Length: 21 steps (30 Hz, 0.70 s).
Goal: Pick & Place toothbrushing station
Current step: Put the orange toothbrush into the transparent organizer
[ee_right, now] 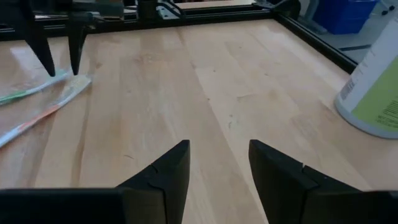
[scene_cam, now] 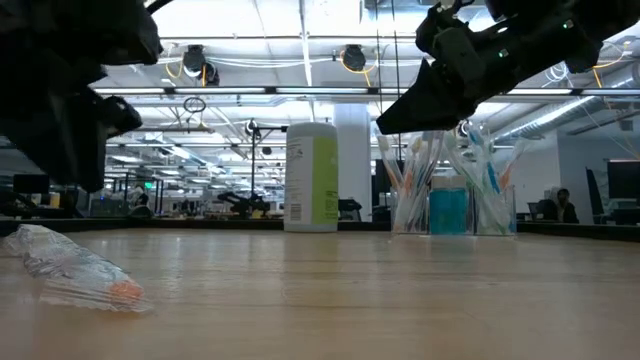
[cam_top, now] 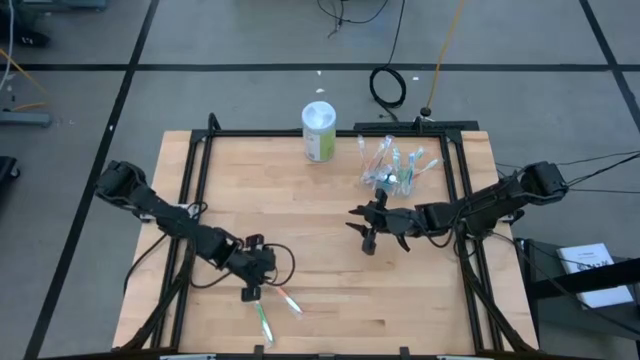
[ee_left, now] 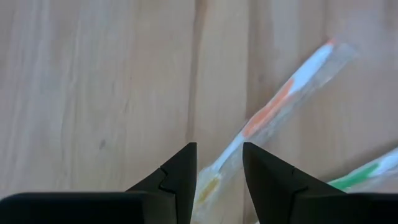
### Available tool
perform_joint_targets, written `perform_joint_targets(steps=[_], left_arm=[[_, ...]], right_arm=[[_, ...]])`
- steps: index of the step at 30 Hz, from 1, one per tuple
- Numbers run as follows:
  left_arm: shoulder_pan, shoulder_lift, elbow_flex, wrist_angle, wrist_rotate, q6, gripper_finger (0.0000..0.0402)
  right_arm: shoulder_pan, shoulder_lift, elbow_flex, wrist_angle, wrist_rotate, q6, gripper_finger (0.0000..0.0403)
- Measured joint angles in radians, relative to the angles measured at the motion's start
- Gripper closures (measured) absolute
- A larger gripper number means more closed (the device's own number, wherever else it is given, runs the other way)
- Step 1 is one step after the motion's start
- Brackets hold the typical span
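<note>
Most brushes stand in the cup (cam_top: 388, 170); two brushes (cam_top: 277, 305) lie on the table (cam_top: 330, 250). The left gripper (cam_top: 250, 293), open, straddles the orange one (ee_left: 273, 112), not gripped yet. The right gripper (cam_top: 368, 232) hovers open, empty.

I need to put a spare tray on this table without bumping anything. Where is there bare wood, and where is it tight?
Bare wood spans the middle between the left tool and right tool, plus the left back corner beside the canister. It is tight around the clear cup of brushes at back right and the two wrapped toothbrushes near the front edge.
</note>
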Motion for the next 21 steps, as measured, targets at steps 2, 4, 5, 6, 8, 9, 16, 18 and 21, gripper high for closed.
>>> perform_joint_targets(steps=[2,4,5,6,8,9,16,18,21], left_arm=[[-0.012,0.014,0.0,-0.019,-0.015,-0.032,0.0268],[-0.027,0.029,0.0,-0.04,-0.013,-0.061,0.0268],[-0.033,0.039,0.0,-0.036,-0.008,-0.071,0.0268],[-0.038,0.052,0.001,-0.024,0.0,-0.076,0.0268],[-0.052,0.079,0.001,-0.022,0.009,-0.078,0.0268],[-0.058,0.09,0.001,-0.025,0.011,-0.078,0.0268],[-0.07,0.139,0.001,-0.018,0.042,-0.075,0.0268],[-0.07,0.14,0.001,-0.018,0.041,-0.078,0.0268],[-0.07,0.14,0.001,-0.017,0.035,-0.078,0.0268]], right_arm=[[-0.009,0.0,0.0,0.0,0.0,-0.001,0.0248],[-0.017,0.0,0.0,0.0,0.0,-0.007,0.0248],[-0.021,0.0,0.0,0.0,0.0,-0.008,0.0248],[-0.025,0.0,0.0,0.0,-0.001,-0.008,0.0248],[-0.03,0.0,0.0,0.002,-0.001,-0.008,0.0248],[-0.033,0.0,0.0,0.004,-0.001,-0.008,0.0248],[-0.056,0.0,0.0,0.01,-0.11,-0.004,0.0248],[-0.061,0.0,-0.001,0.017,-0.133,-0.004,0.0248],[-0.061,0.0,-0.001,0.016,-0.131,-0.004,0.0248]])
